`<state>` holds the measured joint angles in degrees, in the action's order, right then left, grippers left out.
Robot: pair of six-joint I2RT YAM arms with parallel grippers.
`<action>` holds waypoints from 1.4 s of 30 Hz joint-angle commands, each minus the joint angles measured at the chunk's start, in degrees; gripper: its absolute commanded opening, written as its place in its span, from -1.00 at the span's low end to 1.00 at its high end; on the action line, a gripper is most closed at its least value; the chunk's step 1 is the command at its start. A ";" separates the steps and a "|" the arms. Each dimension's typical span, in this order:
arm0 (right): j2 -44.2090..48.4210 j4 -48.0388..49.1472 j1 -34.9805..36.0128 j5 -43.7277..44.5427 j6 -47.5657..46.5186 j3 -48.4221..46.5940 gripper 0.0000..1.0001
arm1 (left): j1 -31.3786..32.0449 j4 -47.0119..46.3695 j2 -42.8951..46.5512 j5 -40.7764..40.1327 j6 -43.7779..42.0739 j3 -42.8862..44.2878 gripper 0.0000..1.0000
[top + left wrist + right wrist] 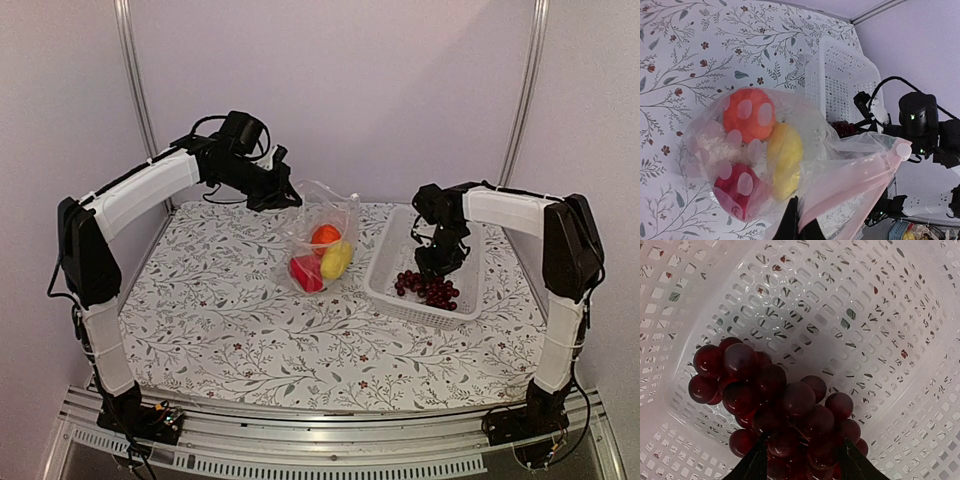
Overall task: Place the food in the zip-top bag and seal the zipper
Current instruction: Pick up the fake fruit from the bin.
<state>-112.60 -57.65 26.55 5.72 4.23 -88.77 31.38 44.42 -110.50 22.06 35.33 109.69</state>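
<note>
The zip-top bag (322, 225) stands on the table, its mouth held up by my left gripper (285, 198), which is shut on the bag's edge (799, 220). Inside the bag (850, 150) lie the orange fruit (747, 115), a yellow piece (785, 152), the red pepper (735, 190) and a white lumpy piece (715, 145). The pinkish zip strip (855, 185) runs along the open mouth. The grape bunch (428, 288) lies in the white basket (380, 285). My right gripper (438, 262) is down in the basket, open, with its jaws on either side of the grapes (785, 405).
The white perforated basket (865, 315) sits right of the bag, close to it (840, 75). The right arm (920, 120) shows beyond the bag in the left wrist view. Metal frame posts (135, 90) stand at the back corners.
</note>
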 commanded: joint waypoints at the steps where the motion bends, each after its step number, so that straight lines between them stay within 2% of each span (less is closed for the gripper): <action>1: -2.14 -1.32 0.09 1.67 -0.16 -0.12 -0.03 | -0.49 -0.20 0.94 0.52 0.07 -0.57 -1.00; 4: -3.53 -1.47 0.09 -0.46 0.14 0.08 0.03 | -0.53 -0.21 1.16 0.52 -0.08 -0.83 -1.00; 7: -5.20 -1.97 0.10 -2.90 0.63 0.20 0.18 | -0.53 -0.22 1.28 0.37 -0.22 -0.88 -1.00; 10: -6.23 -1.80 0.09 -4.69 1.14 0.57 0.19 | -0.55 -0.22 1.26 0.42 -0.19 -0.88 -1.00; 12: -6.52 -1.48 0.11 -4.85 1.50 0.62 0.07 | -0.55 -0.22 1.35 0.44 -0.18 -0.88 -1.00; 14: -6.21 -1.25 0.07 -4.08 1.95 0.14 -0.21 | -0.50 -0.22 1.50 0.30 -0.12 -1.04 -1.00; 23: -1.15 -0.53 -0.69 -1.82 3.76 -4.52 -0.75 | -0.56 -0.22 1.57 0.22 0.10 -1.29 -1.00; 32: 3.23 -0.61 -0.97 -1.15 4.09 -9.68 -0.93 | -0.53 -0.22 0.99 0.56 0.36 -0.55 -1.00; 42: 7.43 -2.33 -0.97 -3.57 5.08 -20.80 -1.00 | -0.53 -0.22 1.01 0.78 0.27 -0.63 -1.00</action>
<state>-109.14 -59.55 25.80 4.03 8.21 -104.27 31.38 44.40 -110.48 22.28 35.44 108.92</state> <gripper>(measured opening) 0.082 0.005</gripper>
